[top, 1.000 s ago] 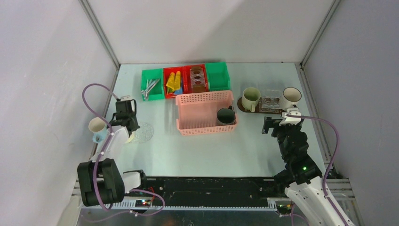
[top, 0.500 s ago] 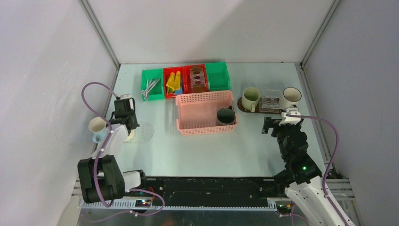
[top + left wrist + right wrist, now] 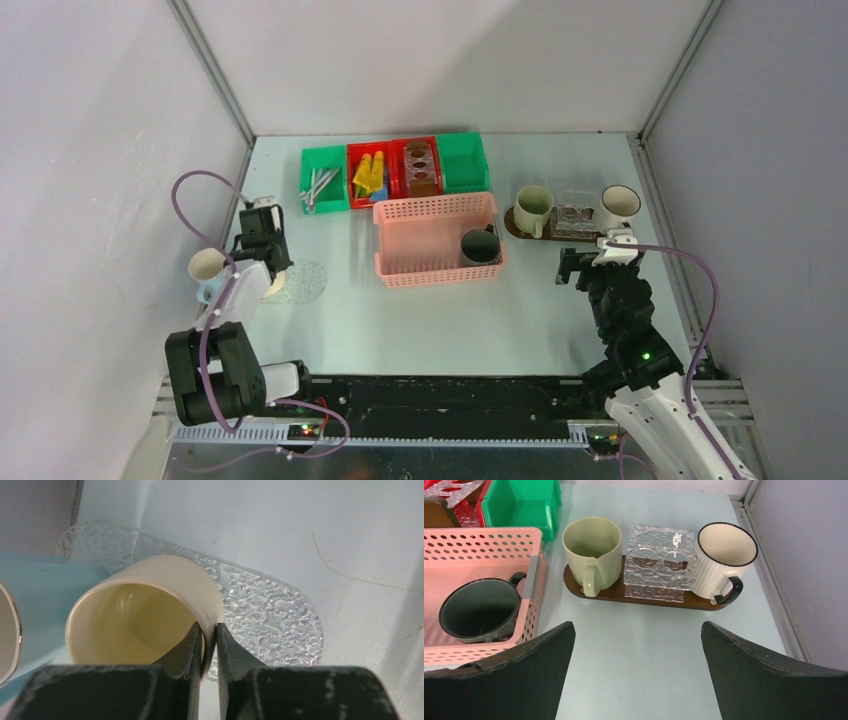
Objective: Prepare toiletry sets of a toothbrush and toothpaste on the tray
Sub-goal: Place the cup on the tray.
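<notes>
My left gripper is shut on the rim of a cream mug, one finger inside and one outside the wall. The mug stands over a clear patterned disc. From above, the left gripper hides this mug. The dark brown tray at the right holds a pale green mug, a white black-rimmed mug and a clear glass block. My right gripper hangs open in front of the tray, holding nothing. Silvery toothbrushes and toothpaste tubes lie in bins at the back.
A pink lattice basket in the middle holds a dark mug. A light blue mug with a white inside sits by the left wall. Red and green bins line the back.
My left gripper has shifted slightly toward the back over the disc. The right arm has not moved.
</notes>
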Robot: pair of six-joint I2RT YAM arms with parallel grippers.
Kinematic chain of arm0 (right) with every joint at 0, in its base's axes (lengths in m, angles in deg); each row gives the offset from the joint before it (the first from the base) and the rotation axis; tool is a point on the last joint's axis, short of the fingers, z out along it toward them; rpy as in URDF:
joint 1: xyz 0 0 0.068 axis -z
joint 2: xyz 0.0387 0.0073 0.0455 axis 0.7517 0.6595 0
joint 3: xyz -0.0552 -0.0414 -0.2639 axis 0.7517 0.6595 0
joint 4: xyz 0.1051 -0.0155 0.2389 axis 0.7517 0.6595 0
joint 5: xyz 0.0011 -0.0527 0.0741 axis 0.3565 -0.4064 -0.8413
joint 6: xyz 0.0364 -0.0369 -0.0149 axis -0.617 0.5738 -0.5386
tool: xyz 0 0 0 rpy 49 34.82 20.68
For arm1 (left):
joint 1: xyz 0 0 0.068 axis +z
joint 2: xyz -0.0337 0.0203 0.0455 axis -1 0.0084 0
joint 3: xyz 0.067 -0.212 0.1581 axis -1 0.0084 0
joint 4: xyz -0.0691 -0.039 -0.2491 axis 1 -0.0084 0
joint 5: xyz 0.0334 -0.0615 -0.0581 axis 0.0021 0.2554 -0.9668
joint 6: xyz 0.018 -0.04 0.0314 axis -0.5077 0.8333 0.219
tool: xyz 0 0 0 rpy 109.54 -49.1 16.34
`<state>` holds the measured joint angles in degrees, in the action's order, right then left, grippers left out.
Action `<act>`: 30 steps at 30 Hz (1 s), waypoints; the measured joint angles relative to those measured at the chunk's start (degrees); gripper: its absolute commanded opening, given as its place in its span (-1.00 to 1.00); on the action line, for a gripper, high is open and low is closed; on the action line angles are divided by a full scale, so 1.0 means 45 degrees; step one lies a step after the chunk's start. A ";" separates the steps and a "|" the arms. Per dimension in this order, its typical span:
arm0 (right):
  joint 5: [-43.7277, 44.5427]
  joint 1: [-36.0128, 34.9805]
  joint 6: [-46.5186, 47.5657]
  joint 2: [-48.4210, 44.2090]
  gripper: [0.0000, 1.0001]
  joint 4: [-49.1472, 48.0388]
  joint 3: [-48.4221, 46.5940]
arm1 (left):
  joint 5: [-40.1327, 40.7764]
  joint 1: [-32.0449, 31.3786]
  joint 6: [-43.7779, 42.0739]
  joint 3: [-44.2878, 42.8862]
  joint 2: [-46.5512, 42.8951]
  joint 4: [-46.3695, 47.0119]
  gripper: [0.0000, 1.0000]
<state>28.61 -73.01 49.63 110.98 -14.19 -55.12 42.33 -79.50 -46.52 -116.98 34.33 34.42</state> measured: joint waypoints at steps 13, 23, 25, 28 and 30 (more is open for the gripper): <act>-0.0015 -0.0005 -0.0005 0.0117 0.99 0.0000 0.0000 | 0.0117 0.0063 -0.0549 -0.0233 -0.0092 0.0262 -0.20; -0.0102 -0.0010 -0.0005 0.0199 0.99 0.0000 0.0000 | 0.0097 0.0044 -0.0627 -0.0233 -0.1137 0.0141 0.49; -0.0102 -0.0010 -0.0005 0.0253 0.99 0.0000 0.0000 | 0.0151 -0.0092 -0.0529 -0.0282 -0.1452 0.0087 0.61; -0.0121 -0.0010 -0.0005 0.0340 0.99 0.0005 0.0000 | 0.0544 -0.0719 -0.0379 -0.0534 -0.1880 -0.0087 0.72; -0.0146 -0.0010 -0.0005 0.0374 0.99 0.0005 0.0000 | 0.1035 -0.1530 -0.0083 -0.0855 -0.2098 -0.0238 0.77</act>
<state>27.95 -73.06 49.61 112.67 -14.17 -55.12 46.99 -86.38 -46.89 -120.83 24.89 33.34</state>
